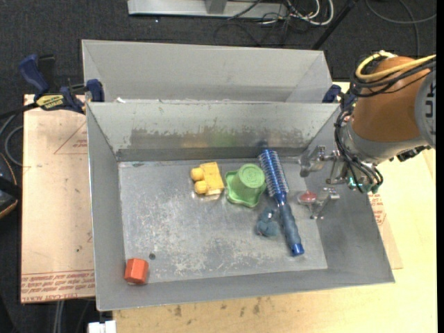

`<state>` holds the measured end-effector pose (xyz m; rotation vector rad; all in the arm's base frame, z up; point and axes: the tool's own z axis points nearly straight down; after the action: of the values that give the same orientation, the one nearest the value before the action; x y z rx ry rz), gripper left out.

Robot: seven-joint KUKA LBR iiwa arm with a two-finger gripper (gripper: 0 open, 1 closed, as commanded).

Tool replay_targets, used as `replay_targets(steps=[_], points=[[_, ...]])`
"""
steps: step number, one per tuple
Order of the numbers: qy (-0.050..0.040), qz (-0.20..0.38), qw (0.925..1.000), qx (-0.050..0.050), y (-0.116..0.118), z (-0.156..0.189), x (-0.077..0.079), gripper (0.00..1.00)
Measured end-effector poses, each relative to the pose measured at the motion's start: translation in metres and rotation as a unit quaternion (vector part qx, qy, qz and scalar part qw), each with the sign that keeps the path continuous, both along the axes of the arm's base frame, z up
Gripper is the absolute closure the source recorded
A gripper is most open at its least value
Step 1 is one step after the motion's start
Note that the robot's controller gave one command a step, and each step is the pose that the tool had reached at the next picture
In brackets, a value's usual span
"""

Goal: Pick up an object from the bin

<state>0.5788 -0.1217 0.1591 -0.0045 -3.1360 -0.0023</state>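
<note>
My orange wrist cover [388,106] sits highest, closest to the lens, at the right of the bin. From it my arm reaches leftward and down over the bin's right side. My wrist is bent so that my gripper [311,181] points toward the middle of the bin.

My gripper hangs over the right edge of the bin floor, where the sloped right wall begins. Its two metal fingers [310,161] stand spread apart, released, with nothing between them. There is a small reddish spot by the lower finger; what it is I cannot tell.

Nearest to me is a blue hairbrush [279,194], just to the left of my gripper and apart from it. It lies flat on the floor, with its bristled head toward the back wall and its handle running forward and slightly right. A small blue-grey lump [266,225] lies against the left side of the handle.

Left of the brush head and touching it is a green cup [246,184], and next to that a yellow block [207,179].

Well apart from all of these, an orange cylinder [137,270] rests alone in the front left corner of the grey metal bin [194,238].
</note>
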Motion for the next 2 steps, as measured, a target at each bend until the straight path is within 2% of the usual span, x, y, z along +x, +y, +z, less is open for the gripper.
replay_targets(steps=[1, 2], points=[[-0.0102, 0.052, 0.9986, -0.001, 0.047, -0.059, 0.038, 0.0], [-0.0108, 0.133, 0.9911, -0.002, 0.133, -0.082, 0.062, 0.0]])
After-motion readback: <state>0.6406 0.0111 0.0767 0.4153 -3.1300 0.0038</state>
